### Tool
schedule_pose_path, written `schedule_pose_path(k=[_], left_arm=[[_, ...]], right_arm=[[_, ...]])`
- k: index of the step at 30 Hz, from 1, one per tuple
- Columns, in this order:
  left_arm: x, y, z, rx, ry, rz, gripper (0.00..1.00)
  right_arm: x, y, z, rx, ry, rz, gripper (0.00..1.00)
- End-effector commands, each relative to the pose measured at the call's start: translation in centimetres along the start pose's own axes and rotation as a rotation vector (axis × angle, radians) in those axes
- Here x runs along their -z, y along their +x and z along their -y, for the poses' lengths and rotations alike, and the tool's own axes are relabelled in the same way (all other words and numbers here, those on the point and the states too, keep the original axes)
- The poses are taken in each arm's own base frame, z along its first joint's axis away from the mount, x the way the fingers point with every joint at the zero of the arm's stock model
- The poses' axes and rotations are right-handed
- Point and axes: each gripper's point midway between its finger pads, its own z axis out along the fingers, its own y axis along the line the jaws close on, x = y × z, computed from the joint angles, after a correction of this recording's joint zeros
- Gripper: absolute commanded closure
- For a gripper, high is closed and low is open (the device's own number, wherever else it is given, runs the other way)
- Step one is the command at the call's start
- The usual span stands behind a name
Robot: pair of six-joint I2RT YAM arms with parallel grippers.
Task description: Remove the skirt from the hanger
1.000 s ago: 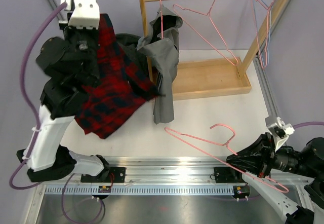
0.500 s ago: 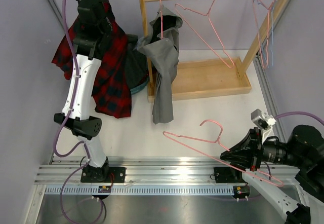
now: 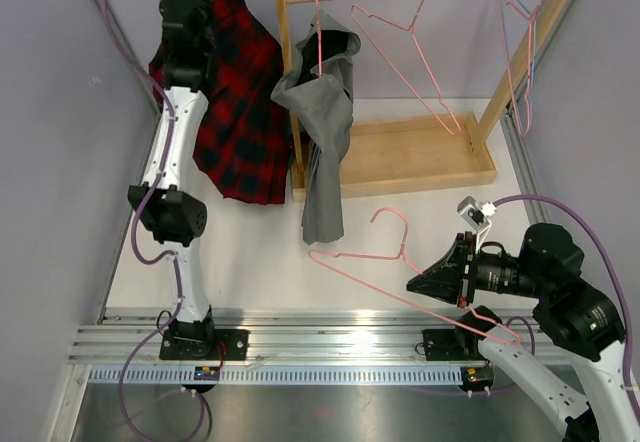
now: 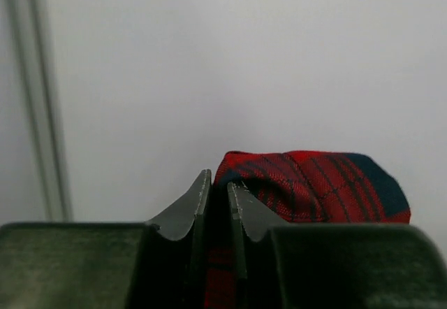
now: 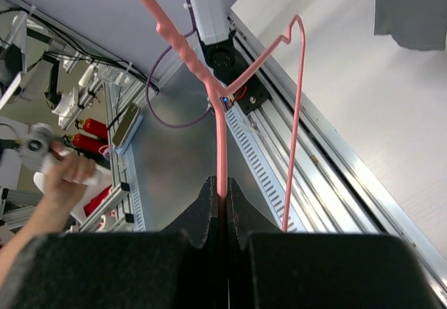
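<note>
Already off: soft, light, floppy pleated red-and-navy tartan skirt (image 3: pixel 235 112) dangling over far-left desk (image 3: pixel 250 254), top edge pinched between left fingers (image 4: pixel 183 212); thin pink wire hanger (image 3: pixel 350 256) clamped in right fingers (image 5: pixel 202 214), well apart.

Top cam overhead from behind, wrist cams close-up, top+R share hanger (image 5: pixel 221 155)

Pink wire hanger (image 3: pixel 402 252) bare, tilted, near right. Red-navy tartan skirt (image 3: pixel 240 112) hanging limp, raised far left, well apart.
</note>
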Motion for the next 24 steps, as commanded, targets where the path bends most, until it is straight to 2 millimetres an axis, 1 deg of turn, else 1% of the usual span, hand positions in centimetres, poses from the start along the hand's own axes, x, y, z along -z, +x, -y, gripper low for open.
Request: schedule_pose_path(k=[1, 2, 3, 4, 5, 6, 7, 8, 9, 10, 11, 12, 13, 14, 15, 16, 17, 18, 19, 20, 21, 22, 23, 24], left_arm=[[-1.3, 11.0, 2.0, 0.065, 0.068, -0.122, 0.79], [-1.3, 15.1, 1.8, 0.074, 0.056, -0.188, 0.74], [-0.9, 17.8, 1.5, 0.065, 0.049, -0.247, 0.66], [-0.7, 19.5, 1.7, 0.086, 0.056, -0.282, 0.53], [-0.4, 21.6, 1.5, 0.082, 0.054, -0.324, 0.44], [0.0, 23.0, 1.4, 0.080, 0.054, -0.369, 0.18], [0.3, 23.5, 1.6, 0.088, 0.064, -0.388, 0.08], [0.6, 23.1, 1.6, 0.110, 0.059, -0.407, 0.01], [1.3, 23.2, 1.4, 0.113, 0.052, -0.442, 0.01], [2.1, 23.7, 1.1, 0.131, 0.036, -0.476, 0.01], [2.9, 23.3, 0.8, 0.141, 0.028, -0.492, 0.01], [3.2, 18.8, 0.9, 0.176, 0.037, -0.438, 0.01], [4.0, 16.9, 0.8, 0.201, 0.043, -0.423, 0.01], [5.9, 18.5, 0.2, 0.188, 0.042, -0.475, 0.01], [6.7, 13.7, 0.1, 0.214, 0.065, -0.422, 0.01], [7.8, 13.2, 0.0, 0.212, 0.075, -0.438, 0.01], [9.3, 13.7, -0.5, 0.198, 0.072, -0.474, 0.01], [10.8, 13.3, -0.9, 0.181, 0.071, -0.514, 0.01], [12.1, 10.5, -1.3, 0.180, 0.083, -0.494, 0.01], [13.3, 9.8, -1.4, 0.169, 0.089, -0.511, 0.01], [15.6, 11.4, -2.3, 0.133, 0.073, -0.594, 0.01], [17.1, 8.6, -2.5, 0.138, 0.089, -0.572, 0.01], [19.0, 9.2, -2.9, 0.109, 0.094, -0.621, 0.01], [20.7, 9.9, -3.4, 0.083, 0.094, -0.659, 0.01]], right_arm=[[-0.8, -2.4, -0.6, 0.042, -0.041, 0.068, 1.00], [-1.0, -2.6, -0.5, 0.044, -0.044, 0.073, 1.00], [-1.2, -2.8, -0.5, 0.032, -0.044, 0.072, 1.00], [-1.3, -3.1, -0.6, 0.034, -0.052, 0.076, 1.00], [-1.2, -3.6, -1.1, 0.048, -0.065, 0.092, 1.00], [-1.2, -4.0, -1.3, 0.045, -0.071, 0.099, 1.00], [-1.2, -4.3, -1.5, 0.053, -0.075, 0.106, 1.00], [-0.8, -4.8, -2.1, 0.071, -0.082, 0.124, 1.00], [-0.9, -5.3, -2.0, 0.085, -0.067, 0.126, 1.00], [-0.4, -6.2, -2.7, 0.115, -0.065, 0.149, 1.00], [-0.3, -6.5, -2.7, 0.120, -0.045, 0.150, 1.00], [-0.5, -7.3, -2.2, 0.136, -0.015, 0.159, 1.00], [0.2, -8.6, -3.2, 0.174, -0.008, 0.195, 1.00], [0.4, -9.5, -3.1, 0.185, 0.020, 0.216, 1.00], [0.3, -11.0, -2.0, 0.194, 0.093, 0.254, 1.00], [1.1, -12.6, -2.7, 0.224, 0.119, 0.304, 1.00], [1.4, -13.8, -2.4, 0.228, 0.163, 0.336, 1.00], [1.5, -15.6, -0.6, 0.222, 0.265, 0.383, 1.00], [2.5, -17.3, -1.1, 0.243, 0.307, 0.443, 1.00], [2.9, -18.4, -0.4, 0.234, 0.366, 0.473, 1.00], [3.5, -20.1, 1.5, 0.219, 0.480, 0.519, 1.00], [4.6, -21.6, 1.1, 0.226, 0.519, 0.572, 1.00], [4.5, -22.6, 2.0, 0.225, 0.565, 0.587, 1.00], [5.2, -23.7, 2.8, 0.225, 0.630, 0.626, 1.00]])
